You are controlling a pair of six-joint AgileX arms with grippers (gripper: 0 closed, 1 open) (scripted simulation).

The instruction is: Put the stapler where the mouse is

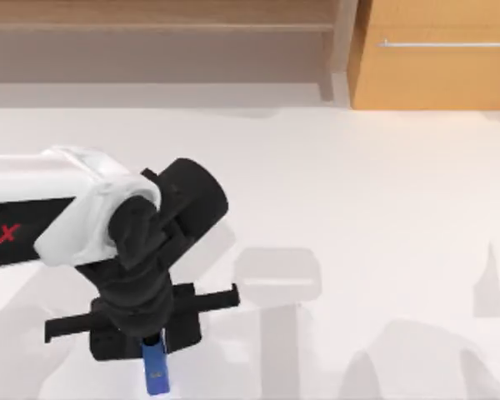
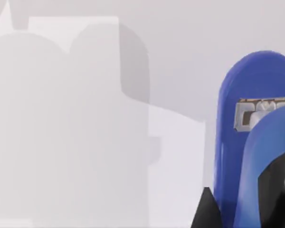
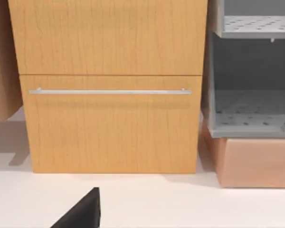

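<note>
From above, my left arm [image 1: 75, 208] reaches in from the left edge of the white table [image 1: 375, 192], and its gripper [image 1: 152, 343] sits low near the front edge, left of centre. The stapler [image 1: 155, 365], a small bright-blue bar, pokes out from under that gripper toward the front edge; the black gripper body covers its other end. I take it that the fingers are pinching the stapler, since the bar runs straight out from between them. A wooden cabinet [image 1: 433, 58] with a metal handle stands at the far right of the table, and a shelf unit [image 1: 158, 42] runs along the back to its left.

In the left wrist view the stapler [image 2: 256, 142] is very close: its blue rounded body, a metal plate with staple slot, and a glossy black part at one end. One black fingertip [image 2: 206, 211] shows just beside it, touching or nearly so. Behind it is bare white table with grey shadows.

The right wrist view looks at the wooden cabinet [image 3: 109, 85] with its drawer handle [image 3: 109, 91], a grey shelf unit [image 3: 251, 71] beside it on a wooden base. A black finger tip [image 3: 83, 213] shows at the edge, and I cannot tell how the right gripper's fingers stand.
</note>
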